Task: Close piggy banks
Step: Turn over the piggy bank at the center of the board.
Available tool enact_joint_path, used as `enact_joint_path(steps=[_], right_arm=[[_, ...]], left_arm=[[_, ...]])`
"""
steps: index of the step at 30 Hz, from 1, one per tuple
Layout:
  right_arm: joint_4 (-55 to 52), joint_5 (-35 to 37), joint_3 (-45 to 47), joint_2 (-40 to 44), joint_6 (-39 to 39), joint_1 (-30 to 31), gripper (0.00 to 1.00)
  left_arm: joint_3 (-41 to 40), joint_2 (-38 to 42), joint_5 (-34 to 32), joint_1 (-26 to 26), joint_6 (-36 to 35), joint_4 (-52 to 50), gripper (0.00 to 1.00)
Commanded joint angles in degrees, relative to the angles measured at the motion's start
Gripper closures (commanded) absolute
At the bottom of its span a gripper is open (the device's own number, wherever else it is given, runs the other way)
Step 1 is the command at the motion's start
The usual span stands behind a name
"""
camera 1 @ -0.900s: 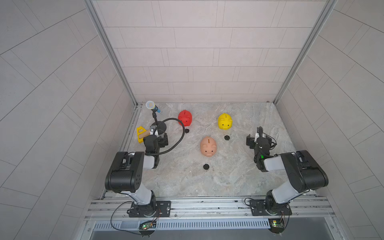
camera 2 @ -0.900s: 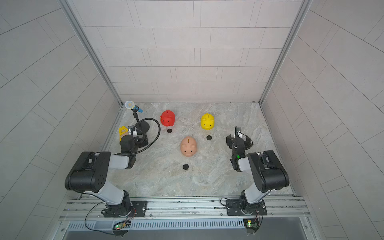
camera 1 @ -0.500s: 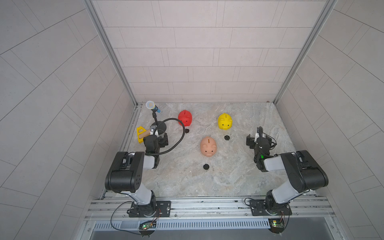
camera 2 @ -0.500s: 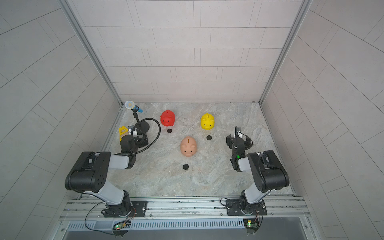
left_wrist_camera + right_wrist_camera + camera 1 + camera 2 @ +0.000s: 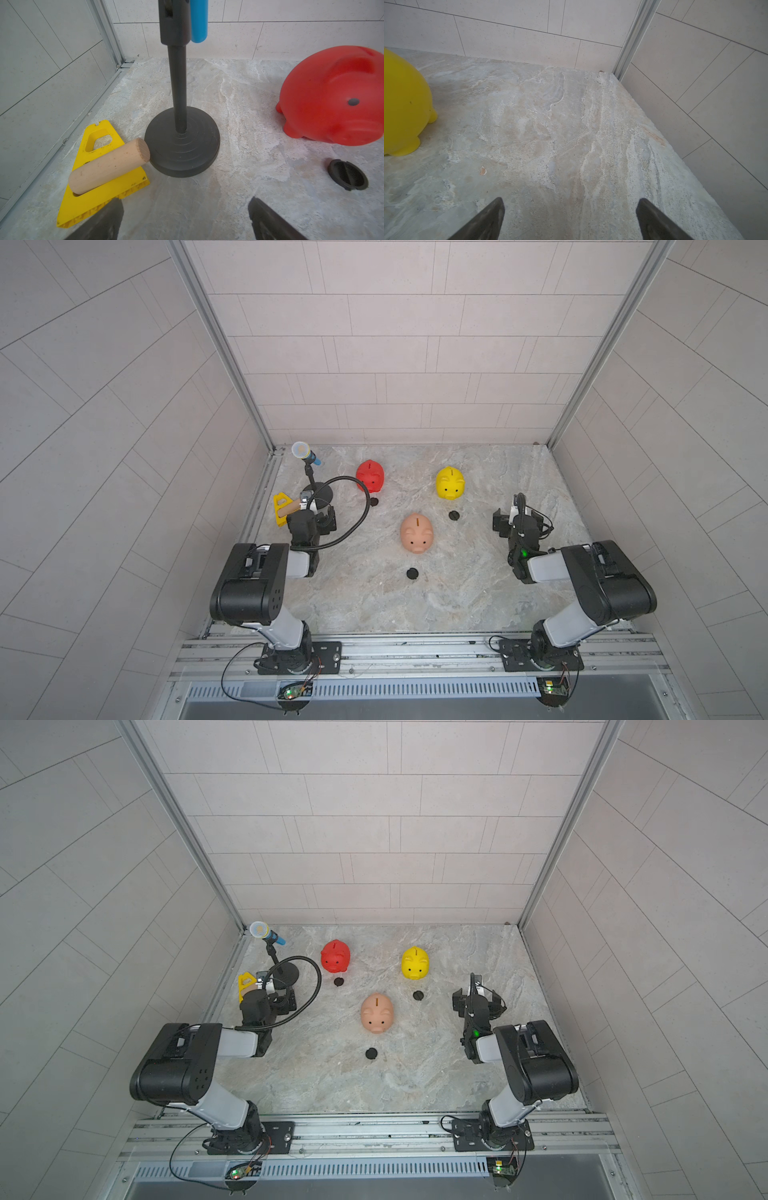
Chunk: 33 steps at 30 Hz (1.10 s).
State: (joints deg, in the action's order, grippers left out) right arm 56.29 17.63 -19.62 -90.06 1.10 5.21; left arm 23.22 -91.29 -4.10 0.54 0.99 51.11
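**A:** Top views first: where do the pigs stand?

**B:** In both top views all three are upright on the marble table (image 5: 469, 597). The red piggy bank (image 5: 370, 475) is at the back, beside the microphone stand (image 5: 323, 490). The yellow piggy bank (image 5: 450, 483) is at the back too, further right. The peach-pink piggy bank (image 5: 417, 533) is nearer the arms, between those two.

**A:** And the plugs?

**B:** Loose on the table: the plug by the red pig (image 5: 374, 501), the plug by the yellow pig (image 5: 454, 515) and the plug by the pink pig (image 5: 412, 573). Each lies just in front of its pig's snout, not touching it. The bellies are hidden.

**A:** Grippers?

**B:** The left gripper (image 5: 312, 512) sits low by the stand's base. The right gripper (image 5: 517, 516) is to the right of the plug by the yellow pig. Both are empty.

**A:** Left wrist view?

**B:** Its fingertips (image 5: 112, 212) stand wide apart with bare marble between them. Beyond them is the stand's base. A wooden dowel (image 5: 110, 166) lies on the yellow triangular toy (image 5: 93, 201), its end right at the base. The red pig and its plug show too, apart from each other.

**A:** Right wrist view?

**B:** The jaws are spread just as wide over bare table, gripping nothing. Part of the yellow pig shows, well clear of the fingertips (image 5: 492, 214).
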Motion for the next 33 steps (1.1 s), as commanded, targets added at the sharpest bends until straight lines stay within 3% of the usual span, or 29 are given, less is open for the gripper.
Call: enact_joint_path(steps=[1, 27, 30, 33], right_arm=[[0.2, 0.9, -0.7, -0.2, 0.3, 0.0, 0.00], [-0.3, 0.0, -0.9, -0.2, 0.7, -0.6, 0.00], [0.5, 0.0, -0.6, 0.0, 0.4, -0.6, 0.00], [-3.0, 0.1, -0.4, 4.5, -0.5, 0.2, 0.00]], left_arm=[[-0.3, 0.6, -0.1, 0.3, -0.6, 0.9, 0.00], [-0.3, 0.7, 0.1, 0.3, -0.6, 0.9, 0.00], [-2.4, 1.6, -0.6, 0.8, -1.0, 4.2, 0.00], [-5.7, 6.4, -5.5, 2.5, -1.4, 6.9, 0.00]])
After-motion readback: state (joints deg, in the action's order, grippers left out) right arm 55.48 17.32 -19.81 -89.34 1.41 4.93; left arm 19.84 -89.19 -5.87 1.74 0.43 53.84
